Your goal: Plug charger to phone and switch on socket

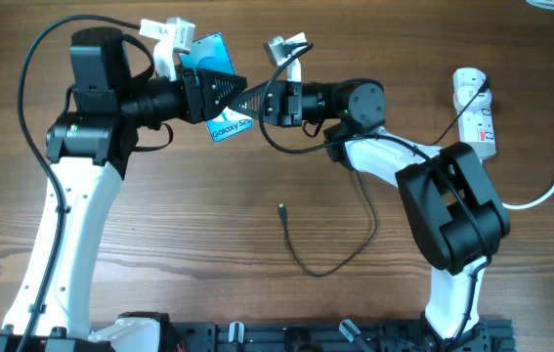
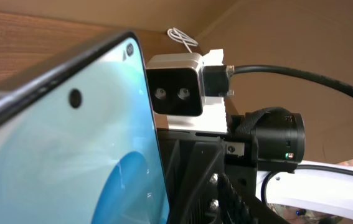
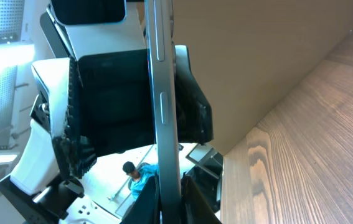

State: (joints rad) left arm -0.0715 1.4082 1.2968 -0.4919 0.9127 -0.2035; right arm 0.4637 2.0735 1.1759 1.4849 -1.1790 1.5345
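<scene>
phone (image 1: 210, 51): one
charger cable (image 1: 283, 217), black: one
power strip (image 1: 476, 115), white: one
thick white cord (image 1: 550, 191): one
robot arms: two, the left arm (image 1: 71, 205) and the right arm (image 1: 452, 210)
wrist cameras: two, left camera (image 1: 167, 39) and right camera (image 1: 286, 47)
wooden table (image 1: 208, 225): one

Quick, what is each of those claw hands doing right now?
Left gripper: fingers on either side of the phone; whether they grip it cannot be told.
Right gripper: closed, holding the phone.
</scene>
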